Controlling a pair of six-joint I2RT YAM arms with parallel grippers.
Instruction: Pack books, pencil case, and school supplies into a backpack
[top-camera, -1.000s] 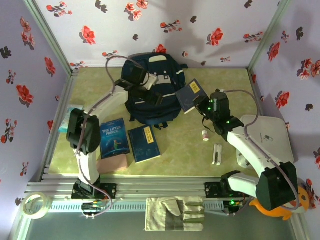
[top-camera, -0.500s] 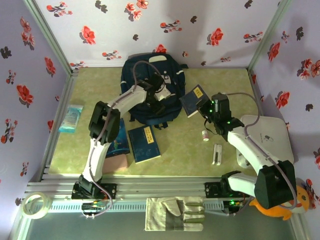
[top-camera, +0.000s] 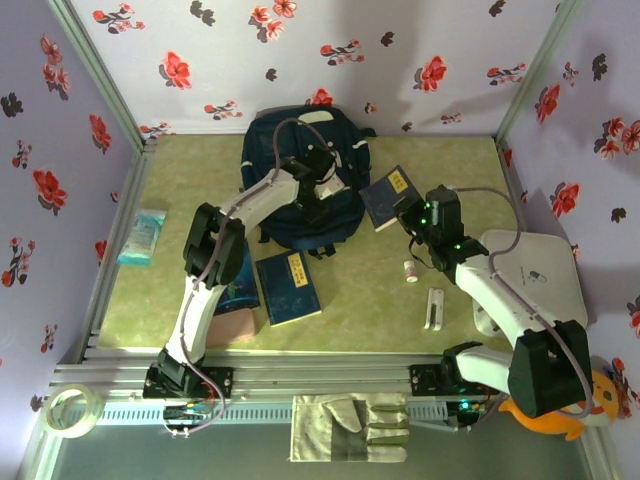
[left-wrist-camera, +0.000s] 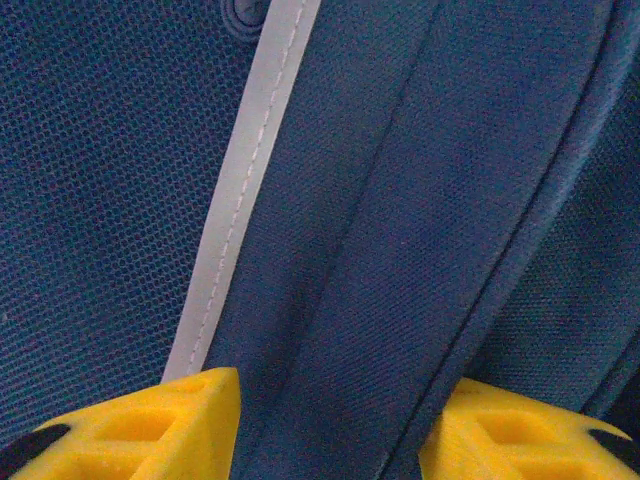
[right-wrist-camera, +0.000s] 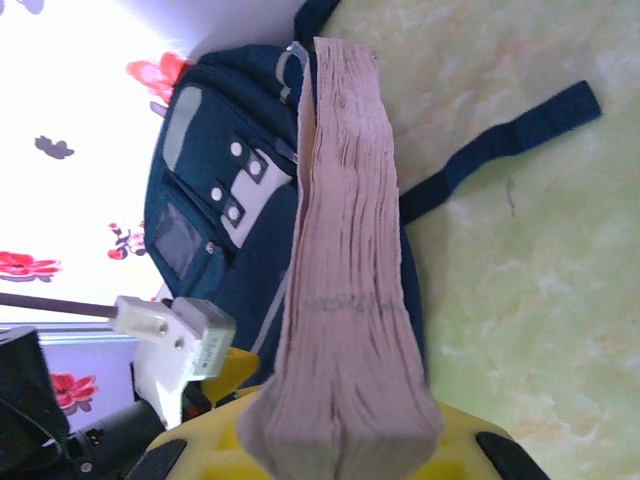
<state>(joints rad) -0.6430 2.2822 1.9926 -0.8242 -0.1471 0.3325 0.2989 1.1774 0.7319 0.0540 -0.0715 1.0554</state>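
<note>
The dark navy backpack (top-camera: 340, 150) lies at the back of the table. My left gripper (top-camera: 318, 197) is pressed onto its front; in the left wrist view its yellow fingertips (left-wrist-camera: 150, 425) are closing around a navy fabric fold (left-wrist-camera: 400, 200) beside the white stripe (left-wrist-camera: 240, 180). My right gripper (top-camera: 412, 212) is shut on a navy book with a yellow label (top-camera: 386, 195), held tilted beside the backpack, page edge (right-wrist-camera: 345, 300) towards the camera. A second navy book (top-camera: 288, 287), the blue book (top-camera: 240, 288) and the pink pencil case (top-camera: 232, 328) lie under my left arm. A white bar (top-camera: 433, 308) and a small tube (top-camera: 410, 271) lie near my right arm.
A pale blue packet (top-camera: 142, 236) lies by the left wall. A white board (top-camera: 535, 270) sits at the right. A backpack strap (right-wrist-camera: 520, 140) trails across the table. Off the front edge lie a glove (top-camera: 350, 440) and a tape roll (top-camera: 70, 410).
My left gripper has come down from the backpack's top onto its front and its jaws have narrowed. The right gripper has kept the book almost in place.
</note>
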